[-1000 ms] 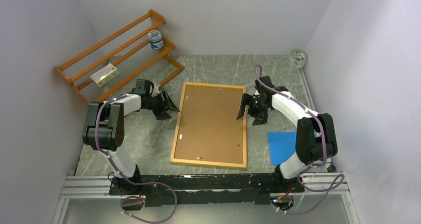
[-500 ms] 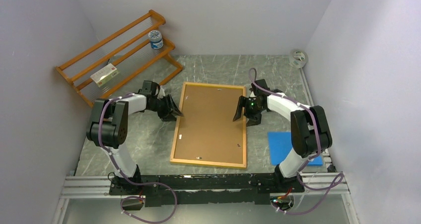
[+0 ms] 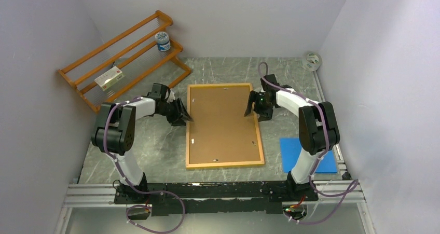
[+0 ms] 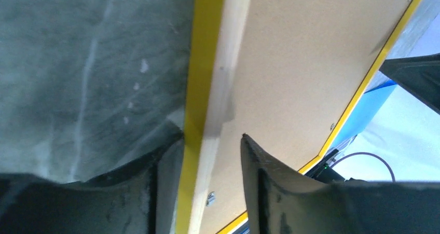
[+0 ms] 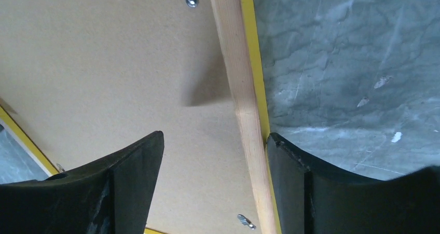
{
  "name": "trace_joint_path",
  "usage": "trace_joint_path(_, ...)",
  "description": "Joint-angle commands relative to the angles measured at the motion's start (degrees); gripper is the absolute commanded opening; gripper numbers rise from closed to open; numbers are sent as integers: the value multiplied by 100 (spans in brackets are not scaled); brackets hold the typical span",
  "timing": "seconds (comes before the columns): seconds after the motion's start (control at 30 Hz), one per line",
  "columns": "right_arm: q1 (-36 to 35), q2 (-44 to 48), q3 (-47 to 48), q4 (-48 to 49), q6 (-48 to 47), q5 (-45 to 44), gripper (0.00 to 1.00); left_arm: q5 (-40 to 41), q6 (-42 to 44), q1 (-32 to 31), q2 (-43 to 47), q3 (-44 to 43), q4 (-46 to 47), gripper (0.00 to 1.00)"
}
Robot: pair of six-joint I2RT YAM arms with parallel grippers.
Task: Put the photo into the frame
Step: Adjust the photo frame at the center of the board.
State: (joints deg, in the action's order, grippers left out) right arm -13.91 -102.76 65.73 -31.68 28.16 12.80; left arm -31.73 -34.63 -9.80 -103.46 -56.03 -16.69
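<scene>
Here, backing board [image 3: 223,122] inside face-down frame [image 3: 225,164]; left gripper [image 4: 211,138], right gripper [image 5: 214,135] both unclenched, astride its rails.

Marbled table [image 3: 155,151] bears frame [image 3: 225,164] (face down), blue sheet [image 3: 289,153].

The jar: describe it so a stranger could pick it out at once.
Look to the orange rack in the far left corner. The jar stands on it near the right end. It is small, round, blue and white, unlike the flat pale box lying further left.
</scene>
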Motion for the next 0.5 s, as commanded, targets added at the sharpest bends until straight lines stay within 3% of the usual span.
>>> trace_joint_path(0.0,-102,422,246,4,605,-816,78,561,101,-198,374,111,-209,58)
trace_joint_path(0.07,-121,679,92,-70,779,-1022,79,669,155,-197,574,207,-293,64)
trace_joint_path(0.2,-421,1151,-278,295,980,-440,76,731,176,-197,932,374,-454,63)
trace_joint_path(0.33,-993,1434,-797,1382,1526,513,55,822,109,-197,1297,681,-572,57)
trace_joint_path(0.47,-1737,1040,-914,2379,2079,1063,44,466,27,-198,1499,1022,-495,46)
